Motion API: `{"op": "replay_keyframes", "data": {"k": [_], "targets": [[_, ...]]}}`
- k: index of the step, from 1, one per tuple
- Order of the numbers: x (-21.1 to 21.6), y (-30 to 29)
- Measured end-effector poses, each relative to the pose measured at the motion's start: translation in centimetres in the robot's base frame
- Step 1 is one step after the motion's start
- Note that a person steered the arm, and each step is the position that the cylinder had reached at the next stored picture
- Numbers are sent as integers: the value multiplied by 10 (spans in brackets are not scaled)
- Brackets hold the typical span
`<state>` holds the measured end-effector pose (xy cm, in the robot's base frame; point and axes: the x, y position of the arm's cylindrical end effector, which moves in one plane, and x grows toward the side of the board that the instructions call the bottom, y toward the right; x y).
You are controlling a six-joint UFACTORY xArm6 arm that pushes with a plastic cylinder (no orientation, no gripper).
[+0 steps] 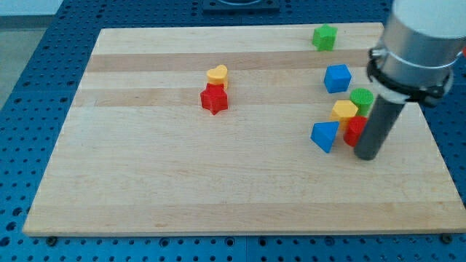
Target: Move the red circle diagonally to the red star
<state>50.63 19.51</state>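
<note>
The red circle (354, 130) lies at the view's right, partly hidden behind my rod. My tip (366, 155) rests on the board just right of and below it, touching or nearly touching it. The red star (214, 100) lies left of the board's middle, with a yellow heart (217, 74) touching its upper side. The star is far to the left and a little above the circle.
Around the red circle are a yellow hexagon (344, 110), a green cylinder (362, 97) and a blue triangle (325, 135). A blue cube (337, 78) and a green star (325, 36) lie nearer the view's top. The wooden board (182, 182) ends close to the right.
</note>
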Motion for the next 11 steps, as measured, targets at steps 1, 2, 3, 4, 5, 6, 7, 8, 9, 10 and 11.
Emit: {"op": "replay_keyframes", "data": {"k": [1, 2, 3, 4, 5, 6, 7, 8, 9, 10, 11], "targets": [[-16, 9], [-21, 9], [-21, 14], [-21, 40], [-21, 42], [-30, 34], [-52, 24], [-54, 3], [-55, -28], [-55, -61], [-55, -95]]}}
